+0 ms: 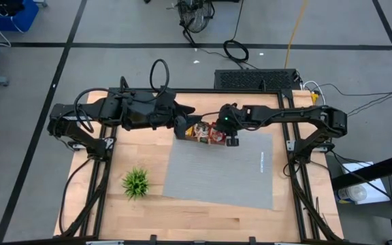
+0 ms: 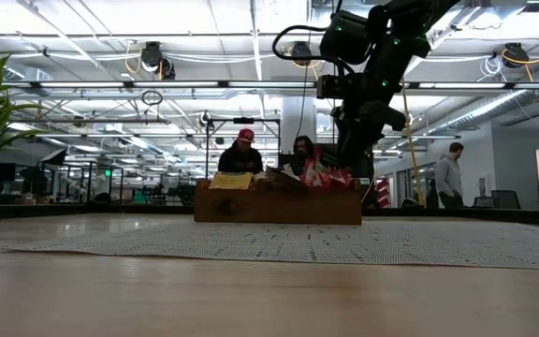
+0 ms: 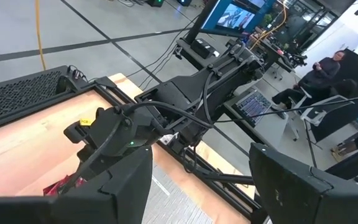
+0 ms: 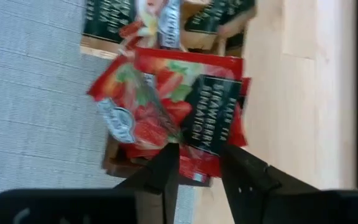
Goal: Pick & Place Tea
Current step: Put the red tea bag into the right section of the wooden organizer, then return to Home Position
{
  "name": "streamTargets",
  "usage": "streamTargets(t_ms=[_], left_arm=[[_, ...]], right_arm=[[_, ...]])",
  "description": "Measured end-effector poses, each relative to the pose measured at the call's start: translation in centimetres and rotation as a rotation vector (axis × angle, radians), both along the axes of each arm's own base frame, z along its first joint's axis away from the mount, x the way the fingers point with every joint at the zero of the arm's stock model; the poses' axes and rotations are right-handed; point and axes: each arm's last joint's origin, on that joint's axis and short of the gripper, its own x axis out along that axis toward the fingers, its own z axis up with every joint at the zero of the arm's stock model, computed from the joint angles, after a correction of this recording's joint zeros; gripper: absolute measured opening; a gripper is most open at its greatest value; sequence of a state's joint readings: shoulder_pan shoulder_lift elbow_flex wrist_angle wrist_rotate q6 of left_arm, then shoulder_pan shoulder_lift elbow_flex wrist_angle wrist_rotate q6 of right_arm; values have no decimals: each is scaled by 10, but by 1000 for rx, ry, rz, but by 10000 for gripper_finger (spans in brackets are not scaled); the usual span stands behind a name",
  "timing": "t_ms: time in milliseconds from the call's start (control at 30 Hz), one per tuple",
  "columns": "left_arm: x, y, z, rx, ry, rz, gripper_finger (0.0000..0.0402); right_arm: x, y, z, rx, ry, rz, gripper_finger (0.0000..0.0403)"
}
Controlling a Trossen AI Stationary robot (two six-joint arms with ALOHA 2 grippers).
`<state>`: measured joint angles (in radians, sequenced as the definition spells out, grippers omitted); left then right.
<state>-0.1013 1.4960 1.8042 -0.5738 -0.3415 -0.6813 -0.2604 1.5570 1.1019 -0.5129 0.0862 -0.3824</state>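
My right gripper [image 4: 199, 163]: over the tray [image 1: 201, 139], fingers parted, holding nothing | red tea [image 4: 173, 102]: lies loose atop the tray's packets, just below my fingertips | my left gripper [image 1: 180, 126]: spread wide, empty, high above the table

Right end effector [image 4: 197, 163] slightly parted, pointing down.

In the high view the right arm's dark two-finger gripper [image 1: 231, 138] covers part of the small wooden tray [image 1: 197, 139], so the packets inside cannot be counted. The red strawberry-printed tea packet [image 4: 173, 106] fills the right wrist view; its lower edge is hidden behind the fingertips [image 4: 166, 163], and contact cannot be told. The green-labelled packets [image 4: 110, 18] behind are cut off by the edge.
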Motion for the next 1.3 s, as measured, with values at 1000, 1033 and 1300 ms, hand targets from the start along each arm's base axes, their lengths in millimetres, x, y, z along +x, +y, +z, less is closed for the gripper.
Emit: streamTargets(t_ms=[1000,1033,1300], left_arm=[[-1,0,2,17,-6,-15,267],[-3,0,3,27,-7,-17,267],[-34,6,23,199,-24,13,267]], right_arm=[[-39,2,60,-30,-188,-136,105],[-41,5,63,-15,-204,-149,105],[-66,44,110,238,-518,-235,105]])
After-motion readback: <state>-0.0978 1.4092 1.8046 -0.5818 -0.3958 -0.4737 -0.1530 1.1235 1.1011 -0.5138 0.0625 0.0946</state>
